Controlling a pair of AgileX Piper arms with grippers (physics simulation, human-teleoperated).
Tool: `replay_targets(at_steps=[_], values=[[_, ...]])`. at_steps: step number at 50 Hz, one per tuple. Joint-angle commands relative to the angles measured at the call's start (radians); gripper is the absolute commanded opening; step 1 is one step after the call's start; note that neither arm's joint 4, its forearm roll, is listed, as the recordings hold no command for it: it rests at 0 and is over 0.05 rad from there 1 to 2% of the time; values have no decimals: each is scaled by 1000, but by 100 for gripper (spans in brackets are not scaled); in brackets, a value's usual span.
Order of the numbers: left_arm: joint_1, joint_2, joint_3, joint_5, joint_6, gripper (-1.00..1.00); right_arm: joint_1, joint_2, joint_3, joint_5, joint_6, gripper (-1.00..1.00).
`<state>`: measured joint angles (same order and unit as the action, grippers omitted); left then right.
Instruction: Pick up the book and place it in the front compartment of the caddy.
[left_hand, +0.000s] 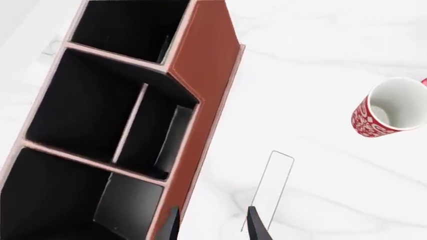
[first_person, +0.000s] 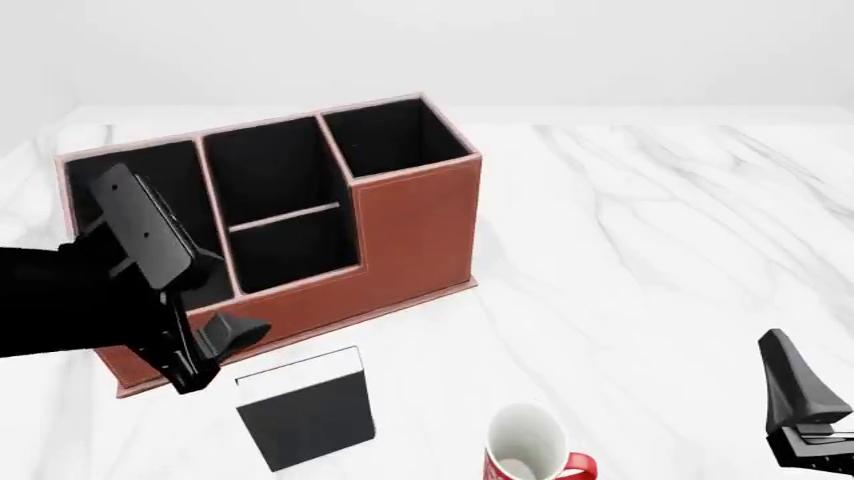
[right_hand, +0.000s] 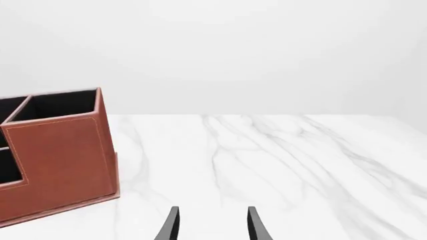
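Book (first_person: 306, 411): stood upright on the worktop (first_person: 641, 250), just in front of the caddy's low front wall, close below and beside the left tool (first_person: 220, 350), apart from it. In the left wrist view it showed only as a thin pale outline (left_hand: 270, 190) ahead of the fingertips.
Left tool: fingers parted, nothing between them; it hung above the caddy's front edge.
Right tool (right_hand: 211, 225): fingers apart, holding nothing, over bare worktop well to the right of the book.
Caddy (first_person: 407, 235): stood on the left part of the worktop, long side turned slightly; four sections, all without contents as far as could be seen.
Front compartment (first_person: 294, 248): small squarish pocket behind the lowest wall, held nothing.
Mug (first_person: 527, 450): upright on the worktop to the right of the book, near it but not touching; inside white, nothing in it.
Materials: book thin, black, rectangular, with a white strip of page edges on top; caddy reddish-brown leather-look with pale stitching, black lining and a stepped wall; mug white inside, red patterned outside; worktop white marble with grey veins.
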<state>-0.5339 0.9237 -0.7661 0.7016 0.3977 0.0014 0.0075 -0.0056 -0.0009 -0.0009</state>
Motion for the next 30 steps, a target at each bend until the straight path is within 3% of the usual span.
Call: replay_targets(at_steps=[1, 8, 11, 14, 20, 21, 22, 25, 30], values=[[-14, 82, -107, 145, 22, 100, 0, 0, 1, -1, 0, 100], [-56, 114, -192, 221, 23, 100, 0, 0, 1, -1, 0, 100], [-32, 147, -202, 240, 72, 100, 0, 0, 1, -1, 0, 100], [-84, 165, -224, 273, 33, 100, 0, 0, 1, -1, 0, 100], [-72, 221, -252, 311, 60, 100, 0, 0, 1, -1, 0, 100], [-116, 218, -248, 322, 28, 100, 0, 0, 1, -1, 0, 100], [-94, 232, -247, 321, 46, 100, 0, 0, 1, -1, 0, 100], [-168, 266, -241, 344, 15, 100, 0, 0, 1, -1, 0, 100], [-174, 272, -224, 334, 17, 100, 0, 0, 1, -1, 0, 100]])
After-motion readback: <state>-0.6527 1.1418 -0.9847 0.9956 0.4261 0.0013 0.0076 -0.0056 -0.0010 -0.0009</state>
